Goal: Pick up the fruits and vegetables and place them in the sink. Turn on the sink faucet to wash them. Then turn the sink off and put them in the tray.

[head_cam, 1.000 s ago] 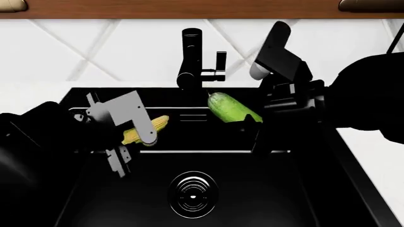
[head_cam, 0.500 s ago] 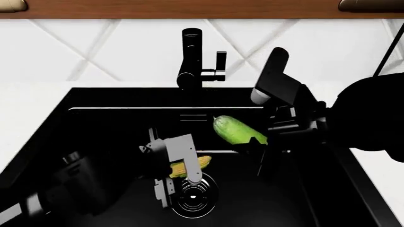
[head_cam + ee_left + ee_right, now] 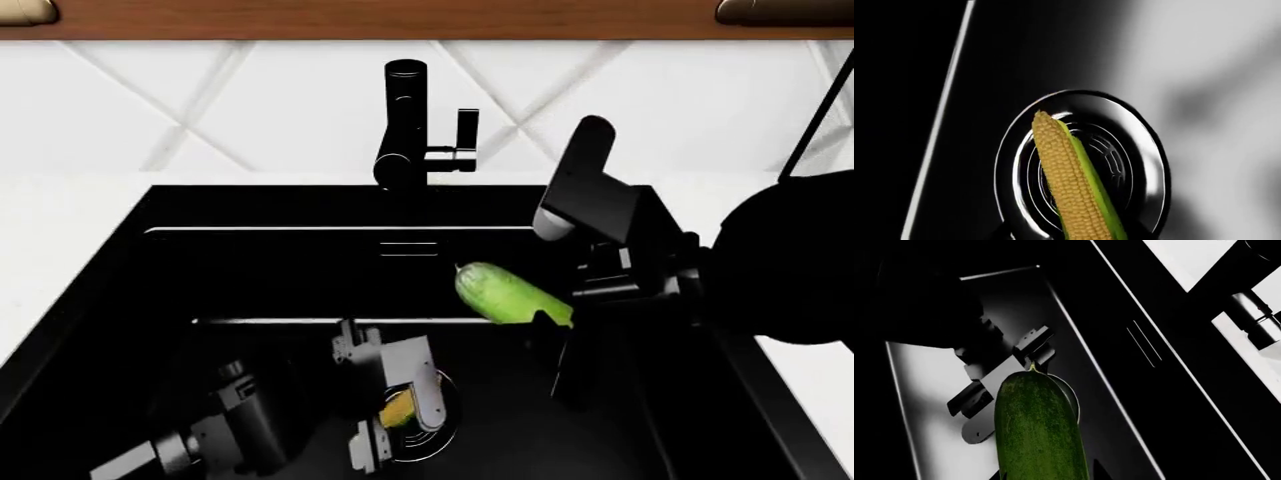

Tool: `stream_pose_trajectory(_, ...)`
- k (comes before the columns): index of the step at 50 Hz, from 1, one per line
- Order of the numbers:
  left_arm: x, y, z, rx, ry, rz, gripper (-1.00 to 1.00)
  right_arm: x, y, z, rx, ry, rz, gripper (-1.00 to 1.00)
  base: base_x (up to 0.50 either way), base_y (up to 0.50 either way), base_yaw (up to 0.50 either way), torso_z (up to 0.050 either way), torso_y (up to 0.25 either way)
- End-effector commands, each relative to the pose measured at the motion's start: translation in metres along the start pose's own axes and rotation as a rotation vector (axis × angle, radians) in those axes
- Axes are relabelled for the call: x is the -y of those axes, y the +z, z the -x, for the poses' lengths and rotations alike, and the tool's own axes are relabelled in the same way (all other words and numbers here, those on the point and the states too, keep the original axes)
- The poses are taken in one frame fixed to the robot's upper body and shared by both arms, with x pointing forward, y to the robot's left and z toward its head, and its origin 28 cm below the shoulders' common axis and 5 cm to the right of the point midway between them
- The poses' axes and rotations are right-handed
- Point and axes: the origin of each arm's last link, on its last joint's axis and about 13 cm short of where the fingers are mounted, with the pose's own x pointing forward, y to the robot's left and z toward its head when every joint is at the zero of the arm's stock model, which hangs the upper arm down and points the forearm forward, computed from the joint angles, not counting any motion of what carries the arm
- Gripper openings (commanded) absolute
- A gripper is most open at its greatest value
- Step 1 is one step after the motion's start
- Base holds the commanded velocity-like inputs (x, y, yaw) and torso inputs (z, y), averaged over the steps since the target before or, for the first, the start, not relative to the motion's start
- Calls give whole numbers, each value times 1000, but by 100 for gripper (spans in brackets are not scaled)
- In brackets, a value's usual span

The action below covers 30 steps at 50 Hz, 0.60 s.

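Note:
My left gripper (image 3: 391, 412) is shut on the yellow corn cob (image 3: 398, 407) and holds it low in the black sink (image 3: 267, 270), right over the round drain (image 3: 430, 425). In the left wrist view the corn (image 3: 1071, 185) lies across the drain (image 3: 1141, 165). My right gripper (image 3: 554, 328) is shut on the green cucumber (image 3: 507, 293) and holds it above the sink's right half. The cucumber (image 3: 1037, 430) fills the right wrist view, with the left gripper (image 3: 1007, 385) beyond it. The black faucet (image 3: 404, 120) stands behind the sink, its lever (image 3: 466, 128) on the right side. The tray is out of view.
White counter (image 3: 54, 220) surrounds the sink, with a tiled wall behind it. A ledge (image 3: 334, 321) runs across the basin's inside. A wooden cabinet edge (image 3: 400, 15) runs along the top. The faucet base (image 3: 1257, 315) shows in the right wrist view.
My left arm has carried the corn from the sink's back left down to just over the drain. My right gripper has lowered the cucumber a little towards the basin.

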Motion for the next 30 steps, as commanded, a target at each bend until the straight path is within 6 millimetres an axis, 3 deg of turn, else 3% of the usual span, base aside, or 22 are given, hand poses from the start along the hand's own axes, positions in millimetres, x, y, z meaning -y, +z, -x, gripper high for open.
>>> stream_pose_trajectory(1, 3, -8, -4, -14, 29, 37, 100, -2, 2, 3, 1, -10, 14, -100, 0, 0, 0, 0, 0)
stream_pose_trajectory(9, -36, -4, 45, 196, 270, 292, 100, 0, 1, -2, -1, -1, 16, -100, 0, 0, 0, 0, 0)
stream_pose_trajectory(12, -51, -9, 54, 242, 347, 371, 100, 1, 1, -4, 0, 7, 20, -100, 0, 0, 0, 0, 3)
stream_pose_trajectory(30, -88, -23, 105, 362, 643, 502, 100, 1, 0, -7, 11, 14, 23, -100, 0, 0, 0, 0, 0)
